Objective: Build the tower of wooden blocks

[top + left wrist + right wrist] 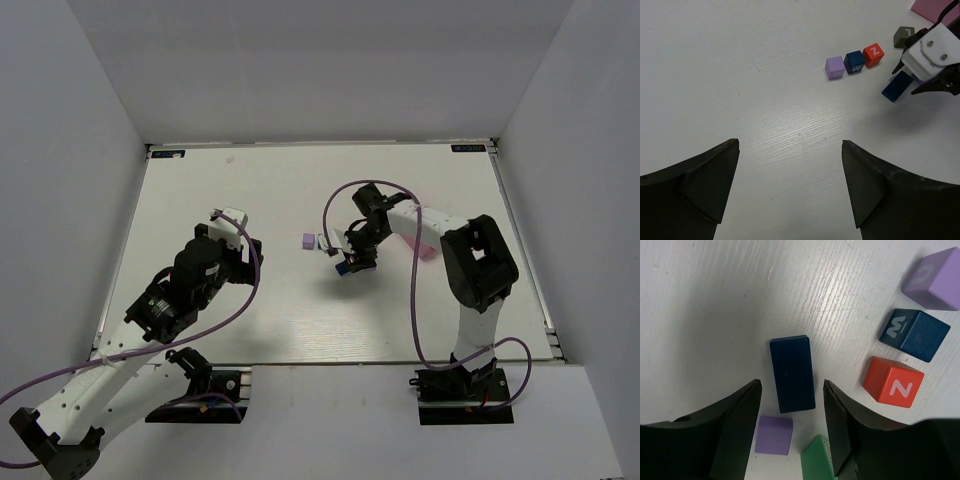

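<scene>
My right gripper is open and straddles a dark blue brick lying flat on the table, with a gap on each side. Under the jaws lie a small lilac block and a green block. A red cube, a dark blue cube and a lilac cube sit in a row to the right. The left wrist view shows the same row: lilac, blue, red. My left gripper is open over bare table, well short of the blocks.
A dark green block lies beyond the row, near the right gripper's white body. The pink tray sits at the far right, behind the right arm. White walls enclose the table on three sides.
</scene>
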{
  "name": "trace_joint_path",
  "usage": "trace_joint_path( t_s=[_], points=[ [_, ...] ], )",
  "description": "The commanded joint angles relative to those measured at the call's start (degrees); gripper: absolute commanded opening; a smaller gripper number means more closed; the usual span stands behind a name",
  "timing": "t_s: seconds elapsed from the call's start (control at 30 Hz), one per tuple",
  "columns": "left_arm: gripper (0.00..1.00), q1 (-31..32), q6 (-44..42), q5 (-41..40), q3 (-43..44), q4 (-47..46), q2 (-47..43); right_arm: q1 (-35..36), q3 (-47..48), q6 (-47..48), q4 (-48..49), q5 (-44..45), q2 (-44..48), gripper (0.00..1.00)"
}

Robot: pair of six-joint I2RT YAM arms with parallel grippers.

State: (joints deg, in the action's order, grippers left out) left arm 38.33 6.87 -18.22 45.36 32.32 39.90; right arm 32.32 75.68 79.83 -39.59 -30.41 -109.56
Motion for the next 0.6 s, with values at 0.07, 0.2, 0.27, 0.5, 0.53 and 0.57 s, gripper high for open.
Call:
trace_joint_path(
  t_s=[0.07, 0.2, 0.27, 0.5, 0.53, 0.57],
  points=[
    [0.93, -0.4, -0.4, 0.7, 0.0, -0.7, -0.7, 0.3, 1.9, -1.4, 2.0, 1.6, -1.3, 0.59],
    [0.93, -0.4, -0.4, 0.7, 0.0, -0.7, -0.7, 0.5, 1.8, -2.0, 2.4, 2.1, -1.4, 0.59],
    [0.93, -0.4, -0.4, 0.7, 0.0, -0.7, -0.7, 0.4, 1.8, -2.0, 2.3, 2.1, -1.5, 0.57],
    [0.93, -0.4, -0.4, 0.7, 0.0, -0.7, -0.7, 0.5, 1.6, -2.1, 2.0, 2.5, -2.0, 0.56],
    [0.93, -0.4, -0.4, 0.7, 0.0, -0.7, -0.7, 0.6, 1.5, -2.0, 2.0, 2.5, -2.0, 0.56],
    [0.93, -0.4, -0.4, 0.7, 0.0, -0.7, -0.7, 0.6, 1.5, -2.1, 1.9, 2.7, -2.1, 0.56]
  ],
)
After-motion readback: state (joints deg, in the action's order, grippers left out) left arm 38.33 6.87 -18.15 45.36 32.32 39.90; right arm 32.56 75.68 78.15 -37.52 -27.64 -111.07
